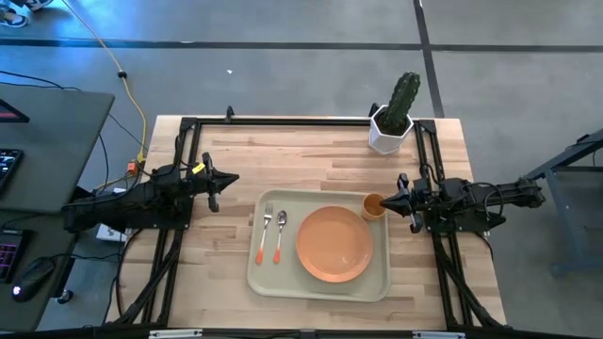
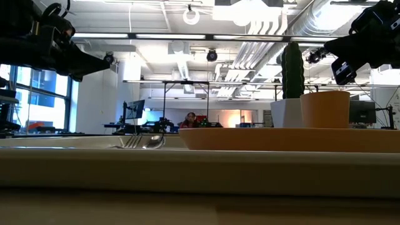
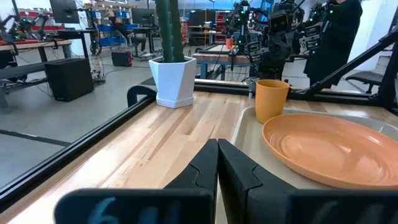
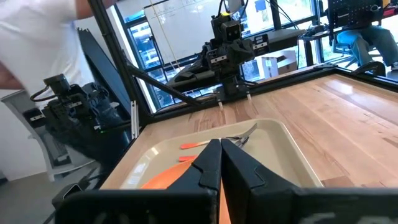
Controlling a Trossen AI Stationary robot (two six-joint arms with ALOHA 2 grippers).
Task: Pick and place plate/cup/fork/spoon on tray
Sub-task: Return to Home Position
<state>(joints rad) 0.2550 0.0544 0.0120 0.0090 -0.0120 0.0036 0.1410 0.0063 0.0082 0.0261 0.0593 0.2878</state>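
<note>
Honestly everything's on the tray (image 1: 320, 287) at lower centre: plate (image 1: 334, 244), cup (image 1: 374, 205), fork (image 1: 265, 233), spoon (image 1: 280, 234); left end effector (image 1: 230, 179) and right end effector (image 1: 393, 199) both clenched empty, so just hold clear

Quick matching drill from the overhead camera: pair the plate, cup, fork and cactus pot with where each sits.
Things:
1. plate
2. cup
3. fork
4. cactus pot

Places:
A. on the bare table, far right corner
B. tray's far right corner
C. middle of the tray
D. left end of the tray, beside the spoon

Pairs: 1-C, 2-B, 3-D, 4-A
</note>
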